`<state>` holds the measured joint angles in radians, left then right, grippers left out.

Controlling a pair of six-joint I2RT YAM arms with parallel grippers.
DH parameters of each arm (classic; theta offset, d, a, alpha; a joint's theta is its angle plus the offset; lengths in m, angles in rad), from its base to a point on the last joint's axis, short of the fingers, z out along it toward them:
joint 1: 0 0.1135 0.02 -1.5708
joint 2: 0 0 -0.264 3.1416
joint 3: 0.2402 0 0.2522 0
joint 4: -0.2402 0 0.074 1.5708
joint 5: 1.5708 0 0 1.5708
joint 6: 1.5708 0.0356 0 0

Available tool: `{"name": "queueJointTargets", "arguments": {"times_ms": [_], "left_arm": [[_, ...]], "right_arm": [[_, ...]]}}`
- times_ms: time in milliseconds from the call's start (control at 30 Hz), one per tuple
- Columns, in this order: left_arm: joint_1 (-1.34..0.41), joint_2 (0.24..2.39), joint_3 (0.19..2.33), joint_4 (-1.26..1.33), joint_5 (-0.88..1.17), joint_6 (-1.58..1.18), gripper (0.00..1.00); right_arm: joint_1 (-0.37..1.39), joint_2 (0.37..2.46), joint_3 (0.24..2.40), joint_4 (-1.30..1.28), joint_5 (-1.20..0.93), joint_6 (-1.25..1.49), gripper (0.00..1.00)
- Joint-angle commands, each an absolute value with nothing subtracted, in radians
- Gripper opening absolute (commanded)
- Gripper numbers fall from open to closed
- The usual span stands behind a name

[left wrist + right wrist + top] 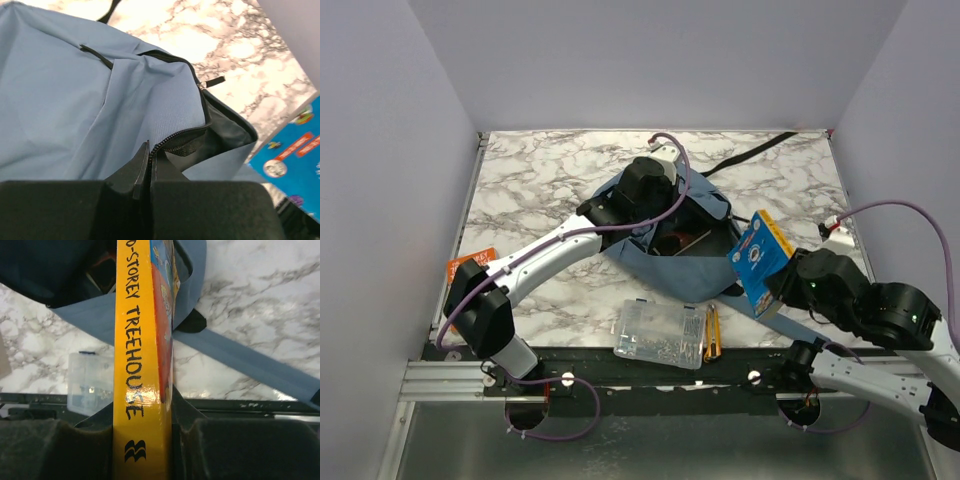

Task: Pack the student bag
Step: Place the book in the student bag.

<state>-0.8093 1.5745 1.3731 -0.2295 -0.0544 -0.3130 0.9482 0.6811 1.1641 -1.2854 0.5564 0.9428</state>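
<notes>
The blue-grey backpack (685,277) lies open in the middle of the marble table (540,170), with the left gripper (148,165) pinched tight on the zip edge of its opening, while the right gripper (143,407) clamps a yellow-spined book (142,340) just beside it on the right.
</notes>
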Motion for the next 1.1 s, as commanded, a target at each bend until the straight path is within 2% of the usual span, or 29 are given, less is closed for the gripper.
{"name": "queueJointTargets", "arguments": {"times_ms": [0,200,433,600,733,800,933,1067], "left_arm": [[-0.791,1.520,1.325,-0.074,0.153,-0.425,0.00],[-0.791,1.499,1.296,-0.031,0.252,-0.436,0.00],[-0.797,1.454,1.237,-0.005,0.284,-0.385,0.00],[-0.806,1.429,1.215,-0.005,0.284,-0.374,0.00],[-0.824,1.398,1.193,-0.005,0.268,-0.349,0.00],[-0.826,1.388,1.184,-0.005,0.267,-0.348,0.00],[-0.831,1.387,1.186,-0.005,0.267,-0.348,0.00],[-0.834,1.392,1.185,-0.005,0.279,-0.348,0.00]], "right_arm": [[0.953,0.640,1.062,-1.108,0.390,1.117,0.01],[0.953,0.578,0.846,-0.759,0.277,1.324,0.00],[0.953,0.503,0.735,-0.646,0.358,1.424,0.01],[0.942,0.627,0.717,-0.524,0.254,1.405,0.00],[0.872,0.574,0.697,-0.478,0.261,1.406,0.01],[0.805,0.618,0.695,-0.436,0.164,1.401,0.01],[0.534,0.723,0.503,-0.081,-0.336,1.501,0.00],[0.354,0.760,0.337,0.306,-0.533,1.641,0.00]]}}
